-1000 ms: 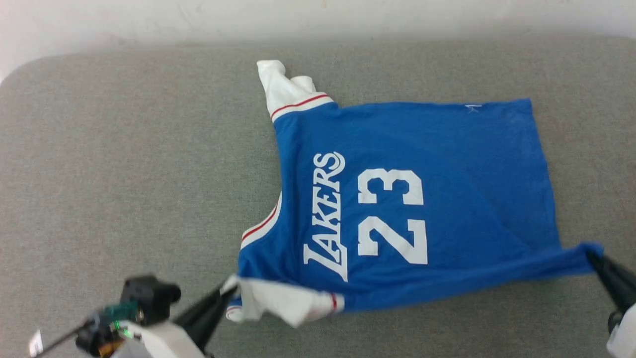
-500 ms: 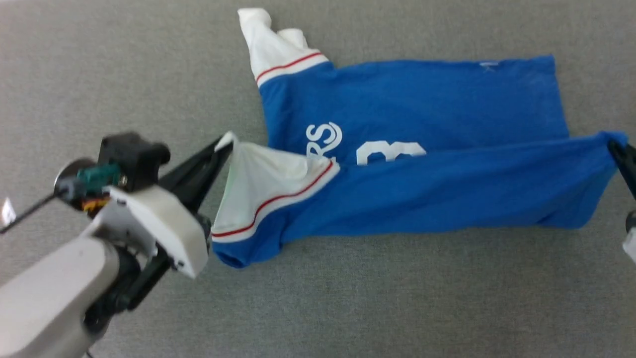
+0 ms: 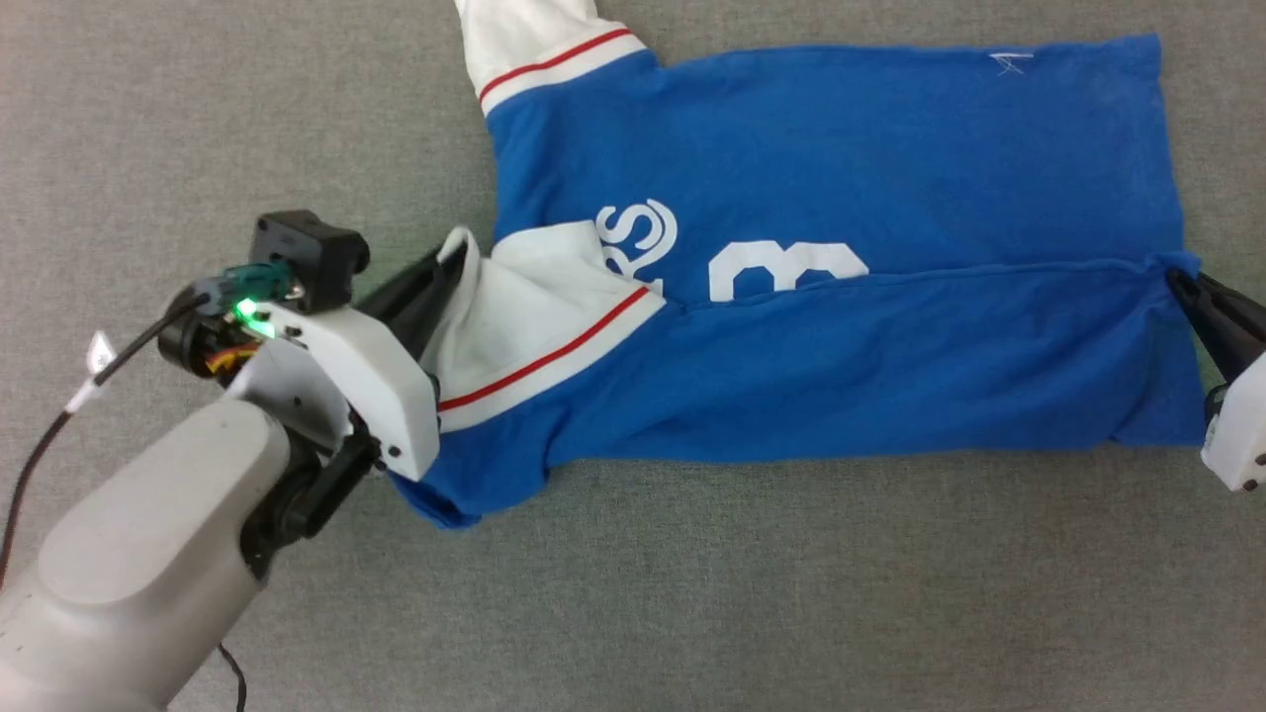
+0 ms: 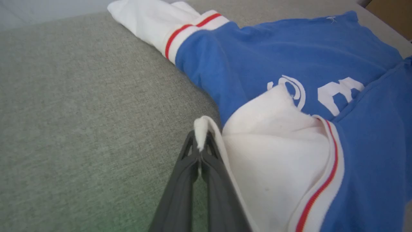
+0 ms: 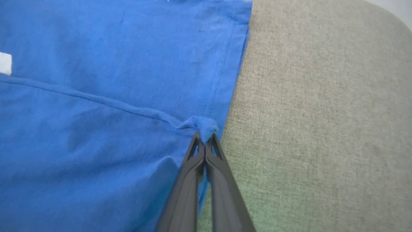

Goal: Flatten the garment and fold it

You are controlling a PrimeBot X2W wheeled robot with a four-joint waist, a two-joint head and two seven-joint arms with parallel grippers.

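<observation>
- Shirt lies on grey padded surface; left arm hides its near sleeve's outer edge.
- Long axis left-right: sleeves left, hem right, near half folded over.
- Left gripper clamped on white sleeve edge; right gripper clamped on hem corner.

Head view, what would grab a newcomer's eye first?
The bright blue garment, near half folded over its white lettering, lies across the grey surface. The left end effector pinches its white sleeve at the left; the right end effector pinches the hem corner at the right.
</observation>
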